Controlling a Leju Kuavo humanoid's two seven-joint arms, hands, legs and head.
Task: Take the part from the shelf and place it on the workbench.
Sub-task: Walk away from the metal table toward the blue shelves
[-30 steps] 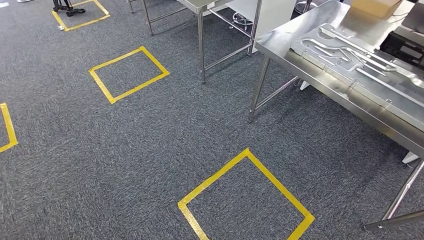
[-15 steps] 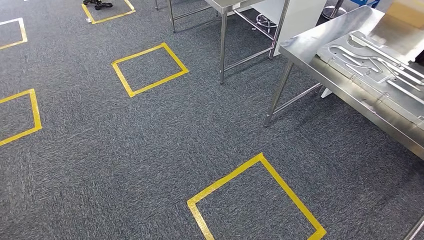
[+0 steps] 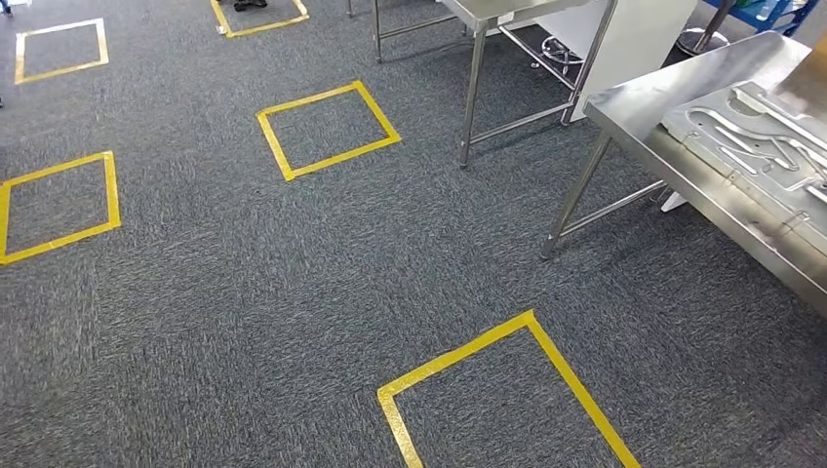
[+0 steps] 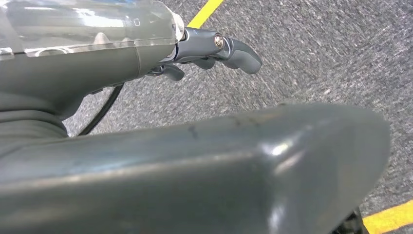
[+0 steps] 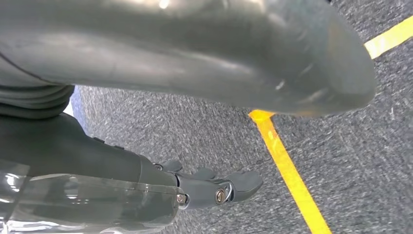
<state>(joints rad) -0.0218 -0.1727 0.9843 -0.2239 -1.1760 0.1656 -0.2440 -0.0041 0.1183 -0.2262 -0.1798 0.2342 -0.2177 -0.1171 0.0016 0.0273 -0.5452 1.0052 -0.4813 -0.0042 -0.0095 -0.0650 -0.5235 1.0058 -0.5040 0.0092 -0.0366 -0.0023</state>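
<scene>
A steel workbench [image 3: 655, 105] stands at the right in the head view. A machined metal plate with curved grooves [image 3: 756, 146] lies flat on it. A blue shelf is in sight. In the left wrist view my left hand [image 4: 146, 63] hangs over grey carpet with its fingers [image 4: 236, 52] stretched out and nothing in it. The right wrist view shows my right hand [image 5: 146, 173] the same way, fingers [image 5: 238, 185] straight and apart from the thumb, holding nothing.
A second steel table [image 3: 485, 14] and a white cabinet [image 3: 634, 39] stand at the back. Yellow tape squares [image 3: 327, 127] mark the carpet, one close in front [image 3: 507, 390]. A cardboard box [image 3: 814, 73] sits on the workbench's far end.
The whole picture has slid to the right: the camera has turned left. The workbench now sits further toward the right edge and more tape squares show at the left.
</scene>
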